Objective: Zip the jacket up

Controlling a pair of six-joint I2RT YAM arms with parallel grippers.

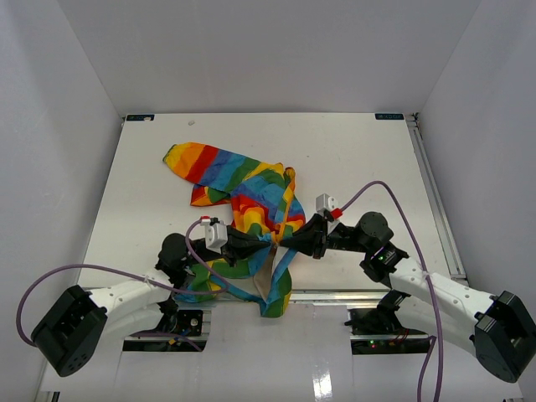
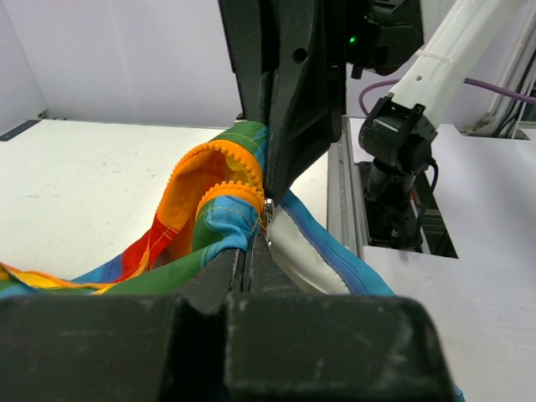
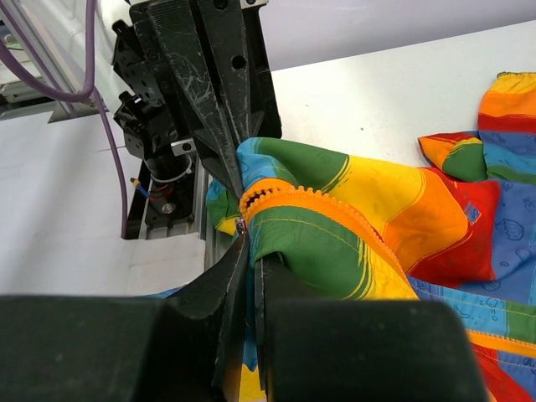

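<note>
left end effector (image 1: 266, 244) and right end effector (image 1: 284, 242) both clamped on jacket (image 1: 258, 198) zipper edge, tips nearly touching, near bench (image 1: 360, 155) edge

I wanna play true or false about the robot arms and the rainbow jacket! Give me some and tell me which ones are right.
1. The left end effector and the right end effector are both shut on the jacket. True.
2. The jacket is plain white. False: it has rainbow stripes.
3. The zipper teeth are orange. True.
4. The two end effectors are far apart. False: they meet almost tip to tip.
5. The jacket hangs on a hook. False: it lies crumpled on the table.
</note>
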